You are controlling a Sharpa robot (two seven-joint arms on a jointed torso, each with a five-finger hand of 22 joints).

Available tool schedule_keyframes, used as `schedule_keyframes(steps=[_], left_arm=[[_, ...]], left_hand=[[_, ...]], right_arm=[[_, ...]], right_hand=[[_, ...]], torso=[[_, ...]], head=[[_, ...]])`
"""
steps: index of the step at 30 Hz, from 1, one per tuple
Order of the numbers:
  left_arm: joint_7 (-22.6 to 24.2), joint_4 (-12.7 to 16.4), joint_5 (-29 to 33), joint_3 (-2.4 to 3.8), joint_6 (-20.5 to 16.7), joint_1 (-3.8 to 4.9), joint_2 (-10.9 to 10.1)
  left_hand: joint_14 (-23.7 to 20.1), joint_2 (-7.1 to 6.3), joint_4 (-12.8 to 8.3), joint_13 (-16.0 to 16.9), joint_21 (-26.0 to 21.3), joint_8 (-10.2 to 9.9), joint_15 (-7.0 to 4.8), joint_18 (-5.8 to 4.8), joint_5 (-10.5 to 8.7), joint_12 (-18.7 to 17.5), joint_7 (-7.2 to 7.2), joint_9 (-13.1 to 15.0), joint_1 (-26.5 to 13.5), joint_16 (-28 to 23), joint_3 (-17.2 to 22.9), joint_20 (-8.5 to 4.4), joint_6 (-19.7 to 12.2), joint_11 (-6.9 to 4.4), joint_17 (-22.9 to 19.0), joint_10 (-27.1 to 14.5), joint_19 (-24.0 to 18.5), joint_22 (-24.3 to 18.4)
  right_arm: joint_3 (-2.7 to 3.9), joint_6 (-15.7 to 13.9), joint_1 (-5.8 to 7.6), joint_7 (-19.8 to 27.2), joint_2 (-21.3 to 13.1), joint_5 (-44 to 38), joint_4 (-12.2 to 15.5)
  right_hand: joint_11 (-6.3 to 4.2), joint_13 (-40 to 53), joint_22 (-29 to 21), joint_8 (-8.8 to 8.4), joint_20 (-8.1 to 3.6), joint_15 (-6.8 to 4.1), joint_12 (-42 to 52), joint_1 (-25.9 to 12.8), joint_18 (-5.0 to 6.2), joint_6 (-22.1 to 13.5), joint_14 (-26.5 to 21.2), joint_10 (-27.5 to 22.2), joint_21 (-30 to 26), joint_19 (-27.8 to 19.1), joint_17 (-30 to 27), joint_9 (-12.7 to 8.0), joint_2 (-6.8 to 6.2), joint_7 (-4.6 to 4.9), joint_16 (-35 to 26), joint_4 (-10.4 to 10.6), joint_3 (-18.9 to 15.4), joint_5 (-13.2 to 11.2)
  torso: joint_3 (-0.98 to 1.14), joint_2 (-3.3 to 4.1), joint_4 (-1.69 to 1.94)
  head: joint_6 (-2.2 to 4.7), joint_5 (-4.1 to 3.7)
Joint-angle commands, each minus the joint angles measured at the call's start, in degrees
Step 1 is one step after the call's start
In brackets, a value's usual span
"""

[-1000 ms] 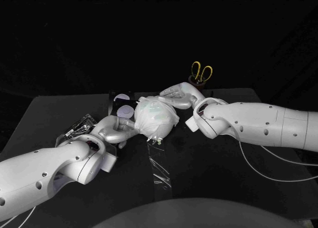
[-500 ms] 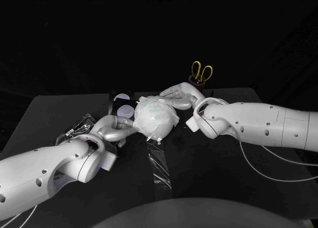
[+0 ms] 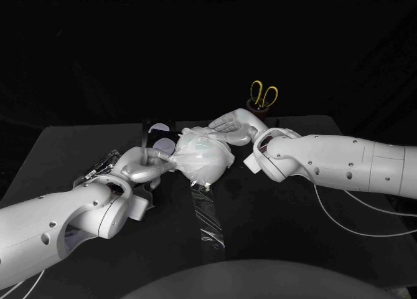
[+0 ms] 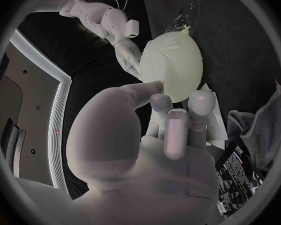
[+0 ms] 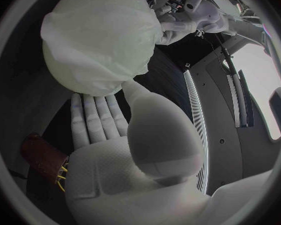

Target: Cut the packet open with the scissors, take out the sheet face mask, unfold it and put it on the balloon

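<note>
The balloon (image 3: 214,164) is sitting mid-table with the sheet face mask (image 3: 195,141) clinging over it. The left hand (image 3: 145,165) is reaching in at its near-left flank, thumb and fingertips drawn close at the mask's edge (whether they are pinching it or only pressing, I cannot tell). The right hand (image 3: 234,123) is lying flat and unclenched against the far-right side, gripping nothing. I am guessing the mask is wet, limp and slippery, apt to tear or fold on itself, so its free edges are the place to pinch, lightly. The balloon looks light and liable to roll unless braced.
</note>
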Motion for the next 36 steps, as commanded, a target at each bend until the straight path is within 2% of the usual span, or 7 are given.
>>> schedule_keyframes(steps=[1, 10, 17, 24, 36], left_arm=[[-0.7, -0.1, -3.0, 0.13, 4.6, 0.02, -0.2], [-5.6, -0.1, -5.1, 0.22, 13.4, 0.02, -0.5], [-9.0, -0.3, -4.2, 0.23, 17.7, 0.03, -0.7], [-10.3, -1.1, -3.5, 0.24, 17.1, 0.03, -0.9], [-9.8, -2.1, -2.6, 0.24, 15.1, 0.04, -1.1]], left_hand=[[4.5, 0.51, -0.3, 0.1, 0.2, 1.0, -0.26, -0.35, -0.1, -0.2, 0.16, 7.2, 0.0, 0.3, -0.1, -0.15, -0.3, -1.08, 8.3, 0.7, 0.4, 0.1], [4.5, 0.43, -0.9, 0.3, 0.4, 1.1, -0.26, -0.39, -0.07, 0.0, 0.19, 7.4, -0.1, 0.4, -0.2, -0.15, -0.3, -1.06, 8.5, 0.7, 0.6, 0.3], [4.5, 0.36, -1.3, 1.0, 0.3, 1.2, -0.26, -0.36, 0.02, 0.6, 0.19, 7.6, -0.2, 0.4, -0.2, -0.15, -0.2, -1.07, 8.5, 1.1, 0.5, 0.2], [4.5, 0.43, -1.5, 1.5, 0.4, 1.2, -0.27, -0.34, 0.07, 1.0, 0.17, 7.7, -0.4, 0.3, -0.1, -0.16, -0.1, -1.08, 8.3, 1.3, 0.5, 0.2], [4.5, 0.48, -1.6, 1.5, 0.4, 1.3, -0.29, -0.35, 0.1, 1.0, 0.14, 7.8, -0.5, 0.4, 0.1, -0.17, -0.1, -1.11, 8.3, 1.4, 0.5, 0.2]], right_arm=[[-0.15, 0.8, -0.19, -1.7, 0.1, -3.2, 0.1], [-0.15, 0.2, -0.2, -2.4, 0.2, -4.0, -0.2], [-0.15, -0.1, -0.21, -2.5, 0.3, -4.1, -0.2], [-0.15, -0.2, -0.22, -2.2, 0.3, -3.8, 0.0], [-0.15, -0.1, -0.23, -0.8, -0.2, -2.8, 0.8]], right_hand=[[0.07, 0.1, -0.2, 0.23, -0.01, -0.07, -0.2, 0.8, 0.93, 0.4, 0.6, 0.5, 0.2, 0.4, -0.1, -0.1, 0.05, 1.93, -0.2, -0.7, 0.2, -0.3], [0.0, 0.0, -0.4, 0.23, -0.01, -0.14, -0.2, 1.2, 1.0, 0.6, 0.8, 0.7, 0.2, 0.5, -0.2, -0.2, 0.2, 1.86, -0.2, -1.2, 0.7, -0.3], [-0.01, 0.0, -0.5, 0.24, -0.01, -0.15, -0.2, 1.2, 1.01, 0.6, 0.9, 0.8, 0.2, 0.6, -0.2, -0.2, 0.25, 1.86, -0.2, -1.2, 0.7, -0.3], [0.02, 0.0, -0.6, 0.22, 0.0, -0.15, -0.2, 0.7, 1.03, 0.7, 0.9, 0.9, 0.2, 0.6, -0.2, -0.2, 0.11, 1.92, -0.2, -1.1, 0.6, -0.3], [0.13, 0.0, -1.0, 0.09, 0.03, -0.02, -0.4, -0.3, 0.96, 0.7, 0.6, 0.7, 0.1, 0.6, -0.4, -0.4, -0.41, 2.03, -0.5, -1.0, 0.2, -0.3]], torso=[[0.0, 0.01, 0.05], [-0.01, 0.01, 0.01], [0.03, 0.01, 0.02], [0.02, 0.0, -0.03], [0.01, 0.04, 0.01]], head=[[-0.22, -0.06], [-0.38, -0.08], [-0.27, -0.06], [-0.11, -0.05], [0.17, 0.03]])
